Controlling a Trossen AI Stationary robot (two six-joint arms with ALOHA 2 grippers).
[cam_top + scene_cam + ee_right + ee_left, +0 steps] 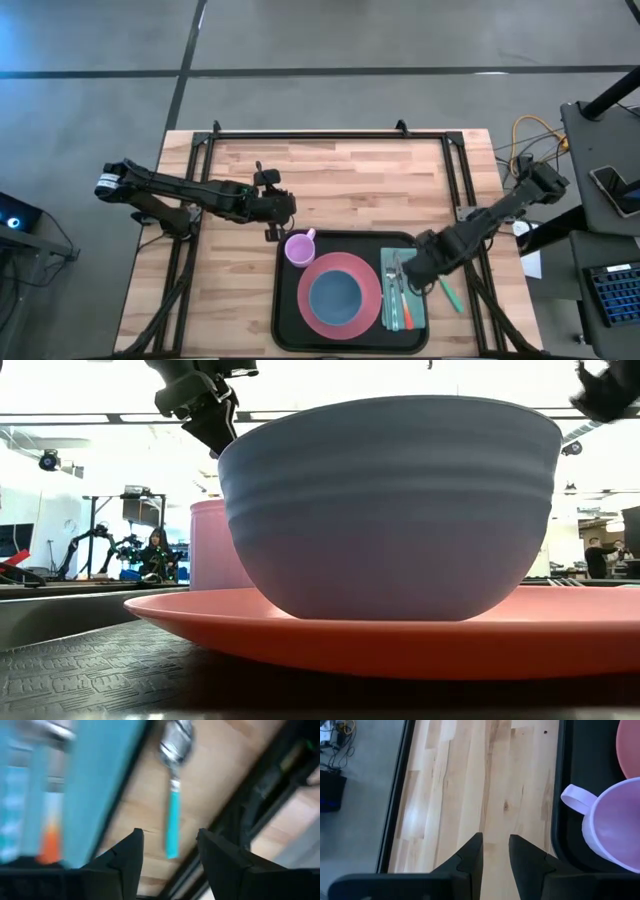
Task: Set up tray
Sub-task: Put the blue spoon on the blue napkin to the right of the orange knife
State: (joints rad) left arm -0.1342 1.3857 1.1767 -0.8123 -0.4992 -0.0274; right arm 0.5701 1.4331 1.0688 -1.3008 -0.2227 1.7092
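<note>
Tray (pixel 285 325) at bench (pixel 340 180) front edge, holds plate (pixel 372 300), bowl (pixel 335 296), mug (pixel 299 248), napkin (pixel 418 310) w/ cutlery. Teal spoon (pixel 450 296) off tray on bench, prob. needs placing. Right hand (pixel 413 272) fingers apart above it. Left hand (pixel 280 207) narrow gap, empty, waits by mug.

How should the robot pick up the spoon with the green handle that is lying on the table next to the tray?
Probably from straight above, pinching the thin teal handle across its width near the middle. The spoon lies flat on the wooden table, just outside the tray, beside the teal napkin. The handle is straight and narrow; the bowl end is rounder and more slippery. The right end effector is closest, with its fingers apart.
</note>
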